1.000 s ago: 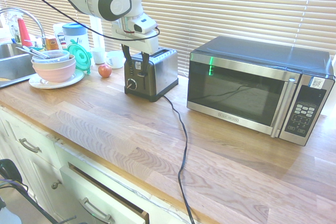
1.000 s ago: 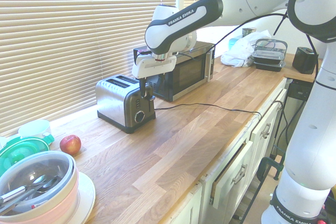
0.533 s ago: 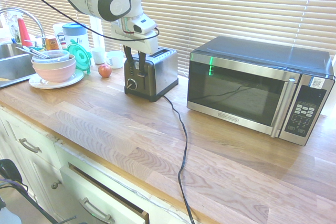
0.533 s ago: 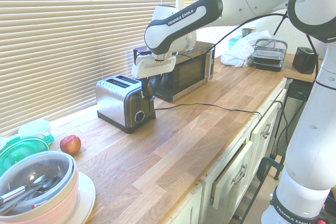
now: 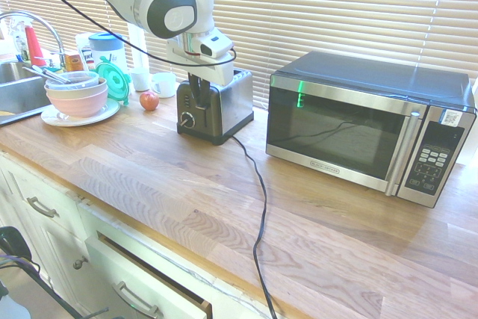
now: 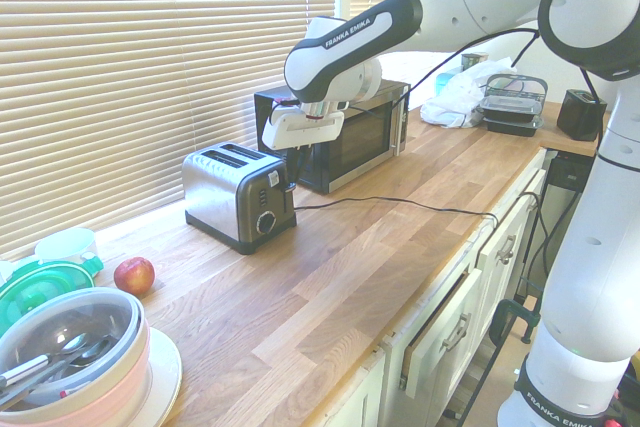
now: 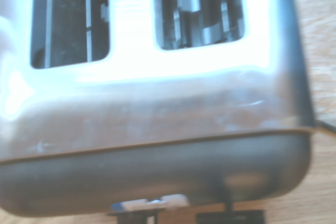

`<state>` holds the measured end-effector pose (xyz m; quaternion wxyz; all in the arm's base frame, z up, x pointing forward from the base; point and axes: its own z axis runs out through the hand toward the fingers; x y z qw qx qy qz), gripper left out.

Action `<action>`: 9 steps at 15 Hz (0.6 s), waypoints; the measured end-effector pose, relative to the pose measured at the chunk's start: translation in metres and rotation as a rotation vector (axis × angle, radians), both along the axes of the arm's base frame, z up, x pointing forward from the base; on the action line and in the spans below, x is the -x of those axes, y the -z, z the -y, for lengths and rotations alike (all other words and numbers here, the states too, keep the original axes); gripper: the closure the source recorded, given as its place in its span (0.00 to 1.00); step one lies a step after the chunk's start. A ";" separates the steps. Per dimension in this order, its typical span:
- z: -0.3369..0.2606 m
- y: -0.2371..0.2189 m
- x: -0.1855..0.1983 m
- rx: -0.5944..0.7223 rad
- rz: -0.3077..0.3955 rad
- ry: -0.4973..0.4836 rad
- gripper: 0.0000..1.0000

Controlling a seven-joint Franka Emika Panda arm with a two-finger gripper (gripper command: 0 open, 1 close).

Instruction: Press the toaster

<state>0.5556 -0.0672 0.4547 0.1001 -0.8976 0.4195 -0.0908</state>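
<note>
Toaster (image 5: pixel 216 106) sits on the wooden table (image 5: pixel 314 214), left of centre in the first exterior view, just in front of the window blinds (image 5: pixel 336 5). Its black end with the round knob (image 5: pixel 187 119) faces the camera. In the second exterior view the toaster (image 6: pixel 240 195) is at centre left, with a white sticker on its black end above the knob (image 6: pixel 266 223).

The white arm comes in from the upper left of the first exterior view. The gripper (image 5: pixel 196 89) hangs pointing down at the toaster's knob end, fingers closing, with a small gap still between them. In the second exterior view the gripper (image 6: pixel 293 162) is at the top corner of the black end, near the lever side; contact with the lever cannot be told. The wrist view looks down on the toaster (image 7: pixel 157 108), both slots visible, picture blurred.

The black cord (image 5: pixel 258 207) runs from the toaster across the table to the front edge. The microwave (image 5: pixel 370 125) stands at the right of the first exterior view, well apart from the toaster. An apple (image 5: pixel 149 100) lies left of the toaster. Further left are stacked bowls (image 5: pixel 76 95) on a plate, beside the sink (image 5: pixel 19 87).
</note>
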 end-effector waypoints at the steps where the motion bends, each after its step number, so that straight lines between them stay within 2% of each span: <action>1: -0.001 -0.003 0.000 0.001 0.006 -0.003 1.00; 9: -0.011 0.005 -0.003 0.005 -0.009 -0.022 1.00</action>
